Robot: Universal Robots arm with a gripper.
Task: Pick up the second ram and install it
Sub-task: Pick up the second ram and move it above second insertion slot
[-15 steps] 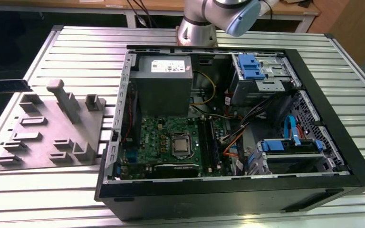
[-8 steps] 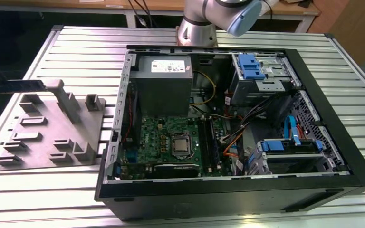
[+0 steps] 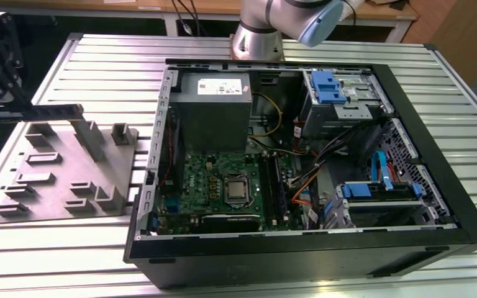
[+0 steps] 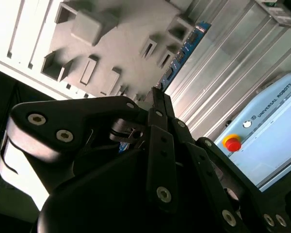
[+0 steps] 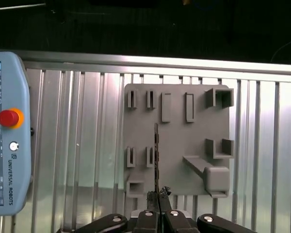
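Observation:
In the exterior view my gripper hangs at the far left, above the grey fixture block, shut on the second ram. The ram is a long dark stick held level, clear of the block. The first wrist view shows the ram edge-on as a thin line running out from my closed gripper over the fixture block. In the second wrist view the ram sticks out past the gripper towards the block.
The open computer case lies to the exterior view's right of the block, with a grey power-supply box, motherboard and orange and blue cables. A teach pendant lies on the slatted table.

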